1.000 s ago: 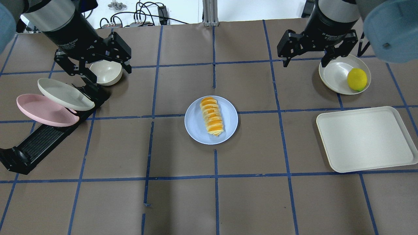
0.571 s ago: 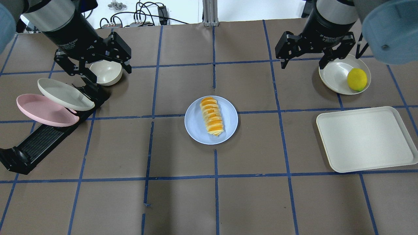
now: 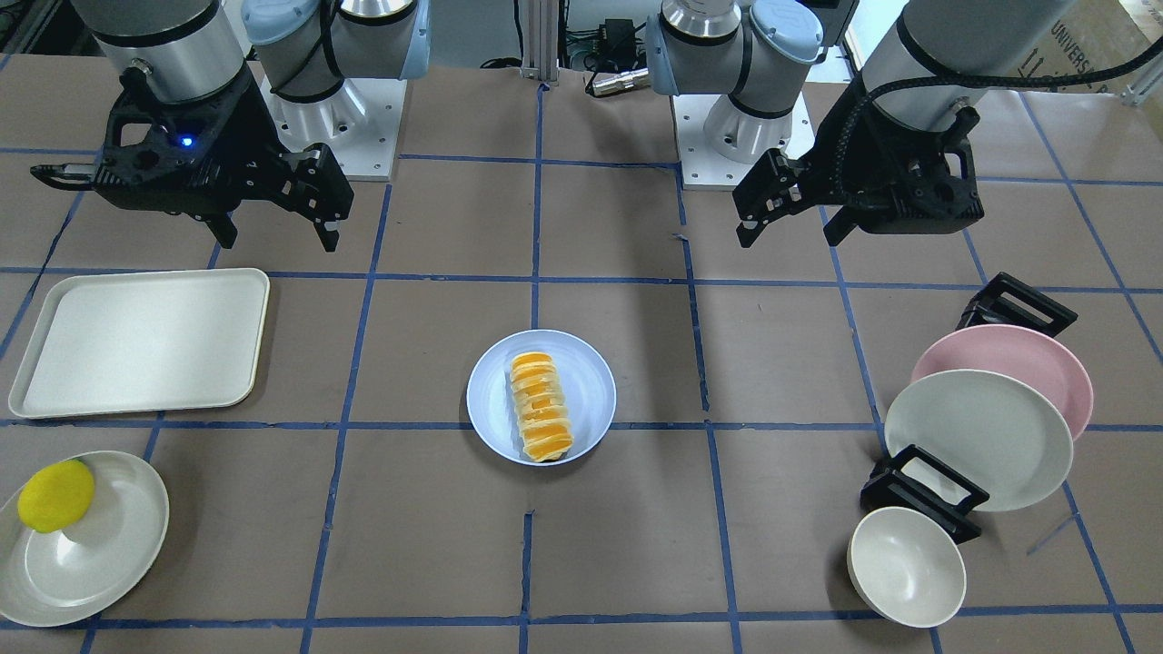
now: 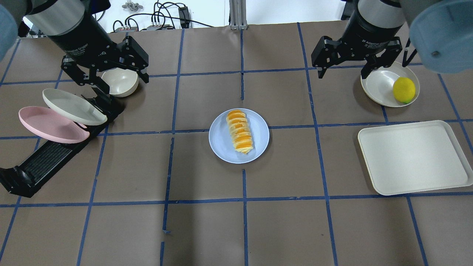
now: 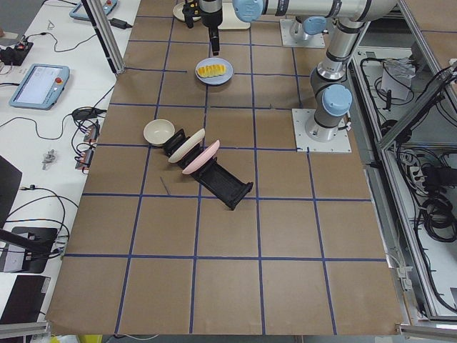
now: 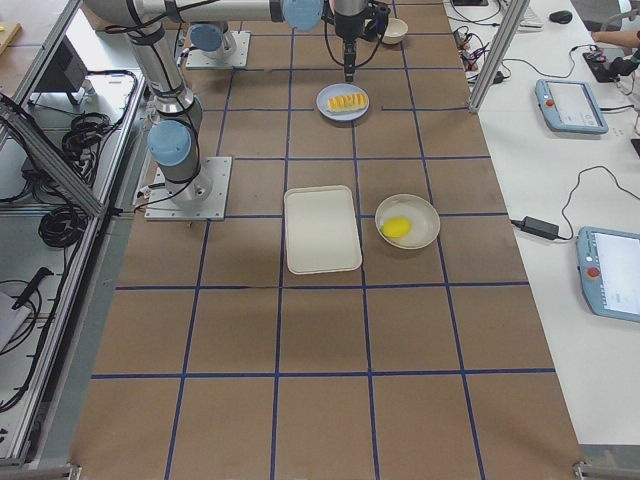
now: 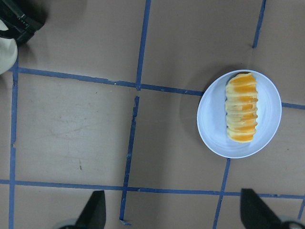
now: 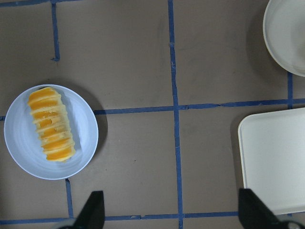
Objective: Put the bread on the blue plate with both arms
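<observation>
Lying on the round pale-blue plastic plate point(image 4: 221, 147), well apart from the spread, empty fingers of the black left gripper point(image 3: 787, 234) and black right gripper point(image 3: 277, 238), the ridged orange-and-cream bread loaf point(image 4: 240, 131) looks light, stiffish and probably best pinched across its width.

Bare table paper point(image 4: 207, 229) surrounds the blue plate point(image 4: 221, 147) with the bread point(image 4: 240, 131); we read every side as open. Obstacles: well to the left, the dish rack point(image 4: 44, 166) holding a pink plate point(image 4: 48, 125) and a cream plate point(image 4: 72, 107), with a bowl point(image 4: 122, 87) beside it. Well to the right stand the tray point(image 4: 414, 157) and the white plate point(image 4: 378, 88) bearing a lemon point(image 4: 404, 89).
</observation>
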